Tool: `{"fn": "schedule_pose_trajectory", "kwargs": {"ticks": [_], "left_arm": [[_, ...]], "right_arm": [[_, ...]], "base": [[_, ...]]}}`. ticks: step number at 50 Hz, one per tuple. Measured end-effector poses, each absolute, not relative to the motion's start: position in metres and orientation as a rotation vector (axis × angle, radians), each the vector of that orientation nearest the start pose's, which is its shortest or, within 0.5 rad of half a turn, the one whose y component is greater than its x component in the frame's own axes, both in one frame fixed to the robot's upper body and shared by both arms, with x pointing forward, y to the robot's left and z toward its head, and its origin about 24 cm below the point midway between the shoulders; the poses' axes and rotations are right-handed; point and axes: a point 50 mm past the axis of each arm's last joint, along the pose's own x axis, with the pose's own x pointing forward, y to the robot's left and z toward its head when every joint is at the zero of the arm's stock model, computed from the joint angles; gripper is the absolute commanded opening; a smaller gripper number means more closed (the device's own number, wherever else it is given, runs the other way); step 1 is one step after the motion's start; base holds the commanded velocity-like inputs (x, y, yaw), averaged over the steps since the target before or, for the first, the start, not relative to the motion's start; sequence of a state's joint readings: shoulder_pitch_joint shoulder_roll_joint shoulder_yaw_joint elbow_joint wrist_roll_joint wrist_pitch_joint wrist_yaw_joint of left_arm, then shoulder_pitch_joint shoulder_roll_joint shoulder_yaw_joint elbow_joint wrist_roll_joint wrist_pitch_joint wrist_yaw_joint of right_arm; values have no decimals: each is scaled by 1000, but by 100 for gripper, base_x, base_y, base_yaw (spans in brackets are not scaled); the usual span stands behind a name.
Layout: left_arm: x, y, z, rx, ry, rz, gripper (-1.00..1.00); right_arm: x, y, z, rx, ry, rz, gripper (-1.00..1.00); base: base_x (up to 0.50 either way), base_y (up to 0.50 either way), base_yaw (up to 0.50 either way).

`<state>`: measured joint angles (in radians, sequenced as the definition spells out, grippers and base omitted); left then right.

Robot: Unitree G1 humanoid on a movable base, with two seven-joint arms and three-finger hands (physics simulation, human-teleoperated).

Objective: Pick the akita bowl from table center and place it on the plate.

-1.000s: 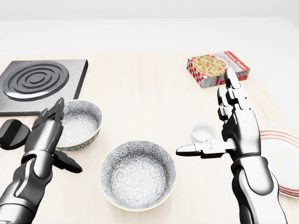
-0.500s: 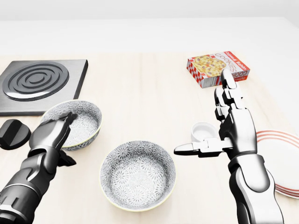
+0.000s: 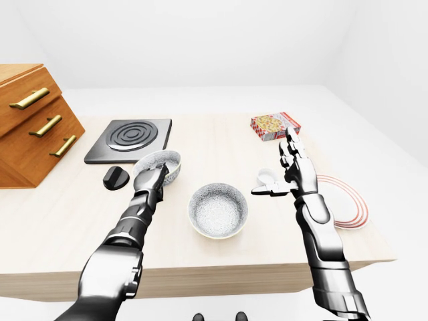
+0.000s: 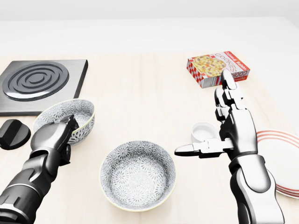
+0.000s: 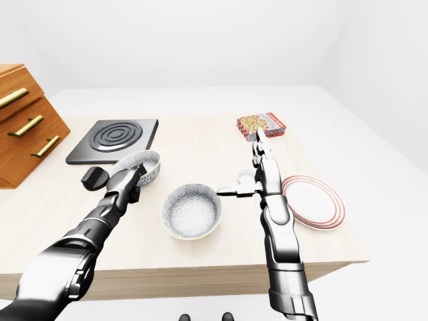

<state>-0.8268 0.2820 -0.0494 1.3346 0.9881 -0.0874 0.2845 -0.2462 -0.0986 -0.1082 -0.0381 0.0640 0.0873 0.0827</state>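
Nearest you, the akita bowl (image 4: 138, 175), as I judge it, is sitting free at the worktop (image 4: 140, 93) centre. Your left hand (image 4: 51, 137) is pinching the rim of the tipped look-alike bowl (image 4: 63, 112). Your right hand (image 4: 238, 130) is hovering spread near the plate (image 4: 287, 158). You're grasping now, so next you're checking which bowl, then lifting and carrying it rightward.

left hand (image 4: 52, 136): open beside the bowl before; fingers now closed over its 6 o'clock rim
left bowl (image 4: 63, 113): tipped; shifted toward 9 o'clock
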Motion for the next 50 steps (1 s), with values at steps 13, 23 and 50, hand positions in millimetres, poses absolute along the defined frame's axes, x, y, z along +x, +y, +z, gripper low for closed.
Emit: {"fn": "schedule_pose_trajectory", "kwargs": {"ticks": [13,23,50], "left_arm": [[370,205,42,1282,189,-25,-100],[361,184,64,1225,52,-119,-100],[331,147,112,1270,-128,-262,-100]], "right_arm": [[295,-173,111,-33,-201,40,100],[297,-172,115,-59,-213,39,100],[338,-135,144,-497,-236,190,100]], "base": [[0,0,0],[0,0,0],[0,0,0]]}}
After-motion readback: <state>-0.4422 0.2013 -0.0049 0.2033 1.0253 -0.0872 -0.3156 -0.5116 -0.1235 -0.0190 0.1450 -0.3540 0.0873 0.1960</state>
